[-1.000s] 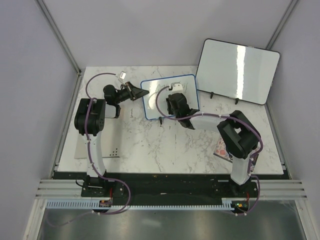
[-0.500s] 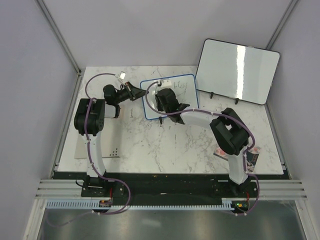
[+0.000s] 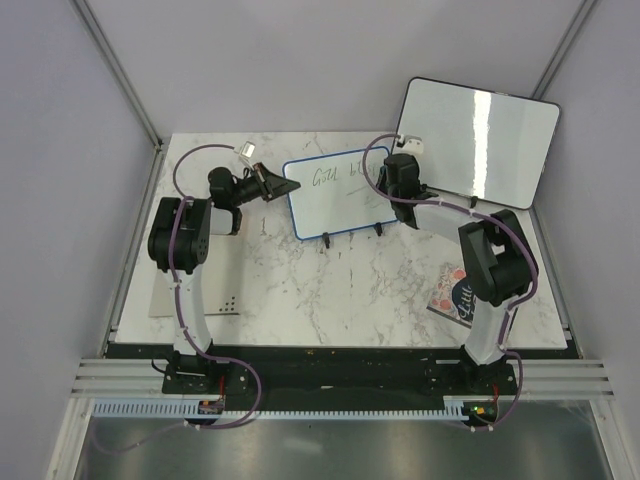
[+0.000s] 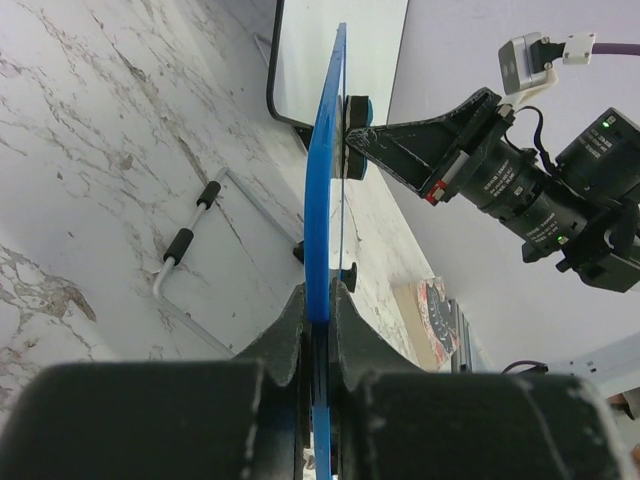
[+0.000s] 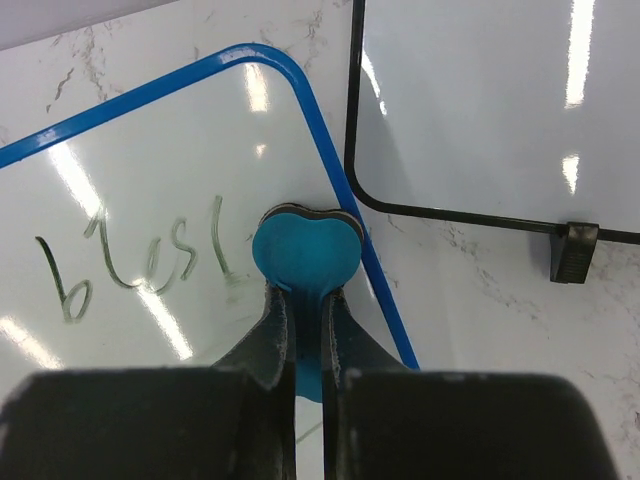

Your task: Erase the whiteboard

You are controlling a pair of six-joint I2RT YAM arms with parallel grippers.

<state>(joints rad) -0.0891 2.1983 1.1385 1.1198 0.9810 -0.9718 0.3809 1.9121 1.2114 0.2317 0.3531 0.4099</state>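
The blue-framed whiteboard stands tilted on the marble table, with dark scribbles on its upper part. My left gripper is shut on the board's left edge; the left wrist view shows the blue frame edge-on between the jaws. My right gripper is shut on a blue eraser, which presses on the board's right edge next to the scribbles. The eraser also shows in the left wrist view.
A larger black-framed blank whiteboard leans at the back right, close behind my right gripper; its frame shows in the right wrist view. A printed card lies at the right. A white sheet lies at the front left.
My right gripper swept the eraser from the board's left-middle to its right edge. The arm now leaves the board face uncovered, with scribbles showing. The left gripper holds as before.
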